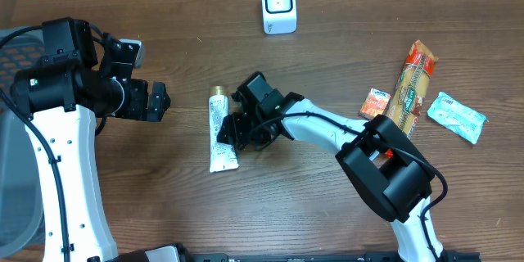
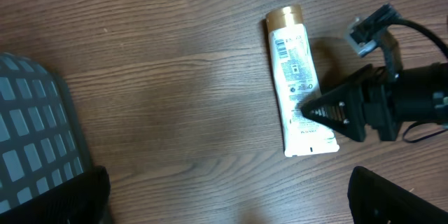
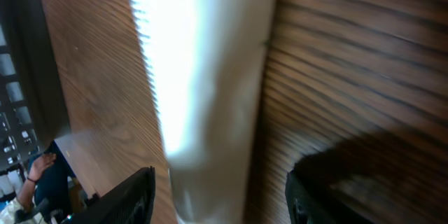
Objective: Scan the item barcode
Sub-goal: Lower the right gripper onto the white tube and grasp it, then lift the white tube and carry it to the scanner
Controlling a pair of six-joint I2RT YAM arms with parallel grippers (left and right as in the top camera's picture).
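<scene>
We count one tube [image 1: 219, 135] and one scanner [image 1: 278, 5] on the table [image 1: 164, 205]. We also count three packets: an orange packet [image 1: 376, 102], a long packet [image 1: 411, 86] and a pale green packet [image 1: 456, 116].

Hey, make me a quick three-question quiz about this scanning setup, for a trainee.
1. True or false: the white tube stands upright.
2. The right gripper is: A) shut, away from the tube; B) open, astride the tube.
3. Fill in: the scanner sits near the table's ___ edge.
Key: 1 false, it lies flat; 2 B; 3 far.
</scene>
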